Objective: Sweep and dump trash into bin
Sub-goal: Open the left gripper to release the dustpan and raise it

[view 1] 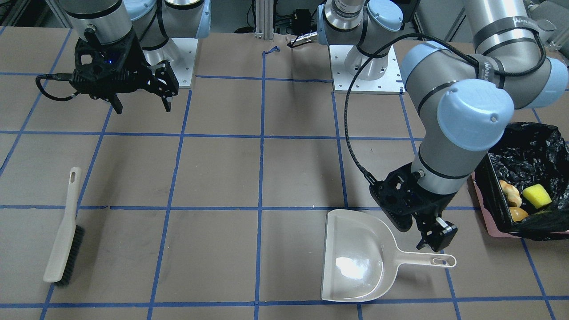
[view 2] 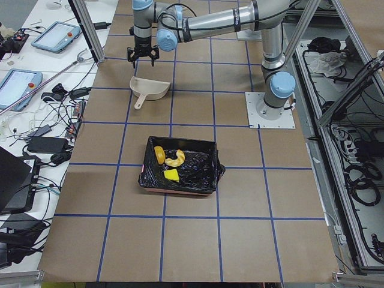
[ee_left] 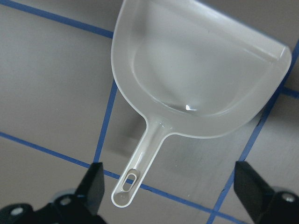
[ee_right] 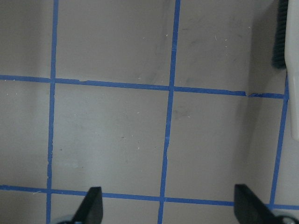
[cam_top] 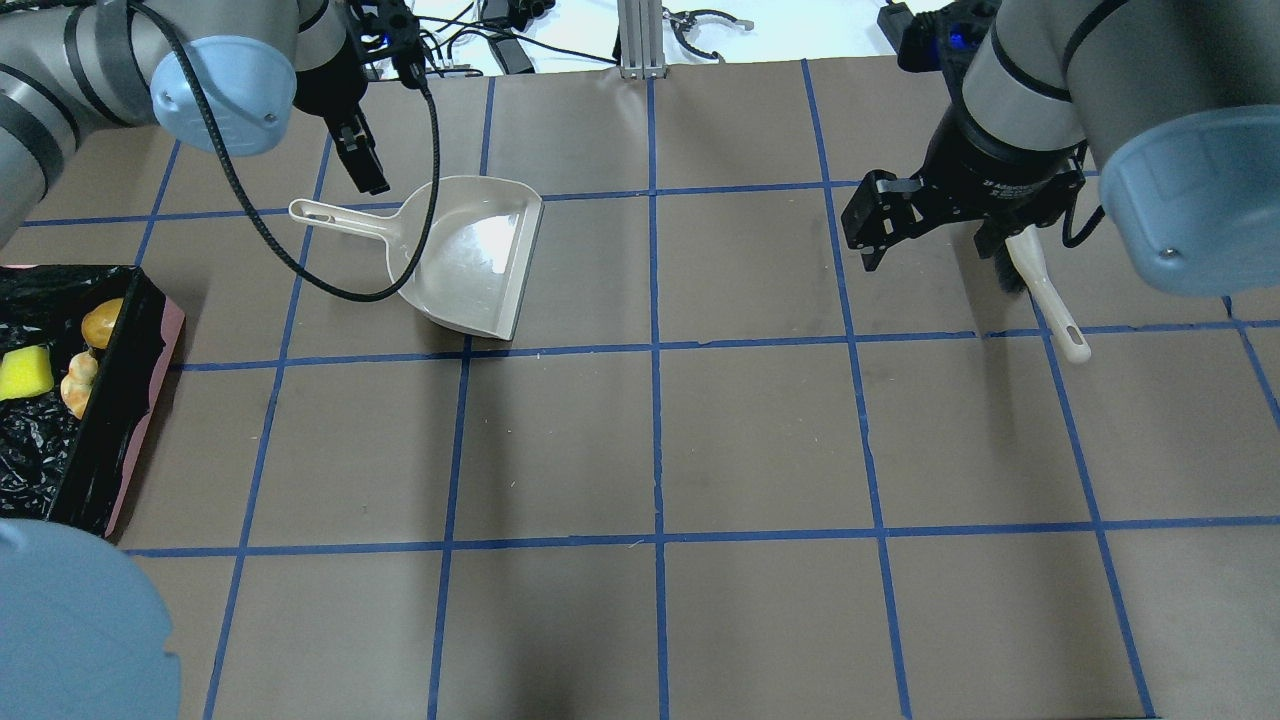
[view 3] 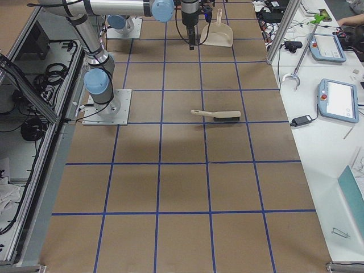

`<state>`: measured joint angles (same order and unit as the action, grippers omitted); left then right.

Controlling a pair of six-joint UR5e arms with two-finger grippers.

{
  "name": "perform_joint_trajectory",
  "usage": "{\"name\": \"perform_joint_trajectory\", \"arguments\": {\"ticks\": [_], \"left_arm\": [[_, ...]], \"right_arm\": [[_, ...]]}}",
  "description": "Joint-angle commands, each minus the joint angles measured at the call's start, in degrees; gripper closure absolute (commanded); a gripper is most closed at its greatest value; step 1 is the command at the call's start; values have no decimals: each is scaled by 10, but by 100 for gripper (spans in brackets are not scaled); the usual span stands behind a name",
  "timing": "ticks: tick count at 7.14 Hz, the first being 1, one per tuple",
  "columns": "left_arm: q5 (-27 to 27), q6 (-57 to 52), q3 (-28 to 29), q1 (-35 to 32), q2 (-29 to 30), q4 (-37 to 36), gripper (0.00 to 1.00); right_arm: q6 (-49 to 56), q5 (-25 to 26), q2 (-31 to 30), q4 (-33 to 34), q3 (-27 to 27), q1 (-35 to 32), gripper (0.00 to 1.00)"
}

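Observation:
The pink bin (view 1: 483, 212) with its black bag stands at the table's end on my left side. The potato (view 1: 518, 214), the croissant (view 1: 510, 191) and the yellow sponge (view 1: 536, 195) lie inside it; the bin also shows in the overhead view (cam_top: 150, 400). My left gripper (view 1: 433, 244) is open and empty, high above the handle of the beige dustpan (view 1: 355, 258). In the left wrist view the dustpan (ee_left: 201, 70) is empty and its handle lies between the spread fingers (ee_left: 96, 182). My right gripper (view 1: 143, 108) is open and empty, raised above the table.
The beige hand brush (view 1: 66, 231) with black bristles lies flat on the table on my right side, below and in front of the right gripper; it also shows at the right wrist view's edge (ee_right: 292, 70). Blue tape lines grid the brown table.

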<state>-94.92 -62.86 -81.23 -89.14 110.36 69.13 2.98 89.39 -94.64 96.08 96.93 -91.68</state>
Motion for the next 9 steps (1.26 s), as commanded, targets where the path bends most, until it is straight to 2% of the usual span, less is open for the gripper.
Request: {"name": "perform_joint_trajectory", "arguments": {"ticks": [1, 3, 4, 6, 7, 9], "left_arm": [[24, 235, -14, -13, -55, 35, 0], [61, 477, -24, -17, -120, 112, 0], [60, 550, -27, -22, -147, 148, 0], [61, 611, -49, -29, -195, 222, 2], [58, 637, -93, -41, -217, 217, 2], [55, 653, -111, -48, -233, 199, 0]], "right_arm": [[0, -1, -1, -14, -2, 0, 0], [0, -1, -1, -12, -5, 2, 0], [-7, 3, 0, -11, -5, 2, 0], [-7, 5, -5, -8, -5, 3, 0], [-3, 9, -10, -5, -4, 3, 0], [0, 9, -10, -10, -3, 3, 0]]}}
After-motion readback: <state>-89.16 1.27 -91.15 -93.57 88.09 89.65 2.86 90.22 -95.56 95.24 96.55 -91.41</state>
